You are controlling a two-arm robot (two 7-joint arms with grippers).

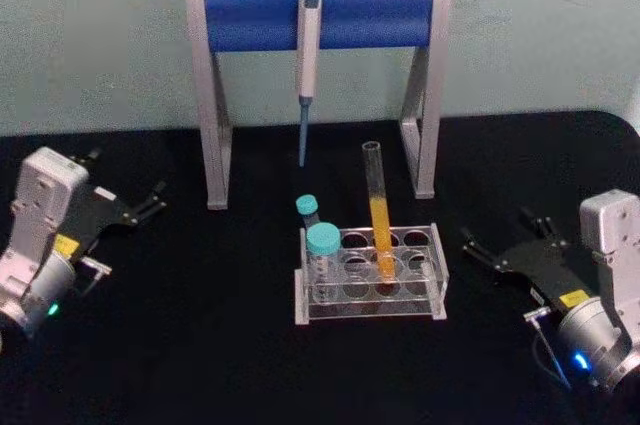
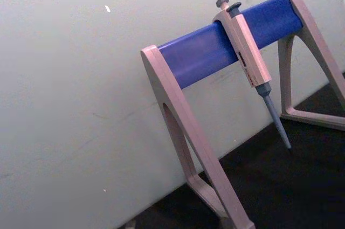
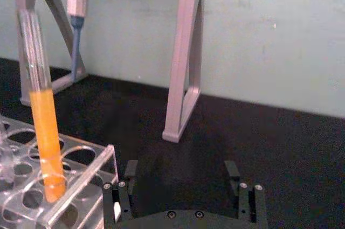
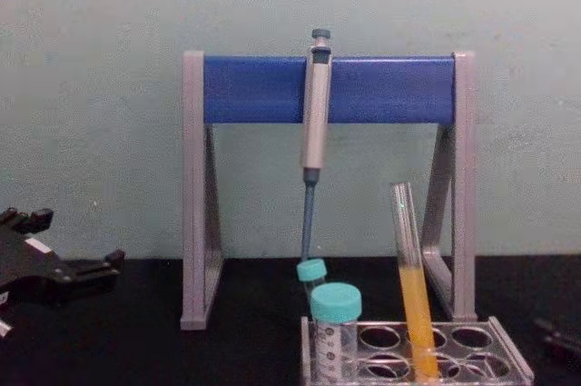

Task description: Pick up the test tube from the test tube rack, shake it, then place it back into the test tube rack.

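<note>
While both grippers are low over the black table, the test tube [image 1: 379, 215], thin clear glass half full of orange liquid, leans in the middle of the clear plastic test tube rack [image 1: 372, 275] at lower centre. Two teal-capped tubes [image 1: 321, 245] stand at its left end. Left gripper [image 1: 150, 203] and right gripper [image 1: 478, 245] sit at the frame's edges, fingers spread, well apart from it.
</note>
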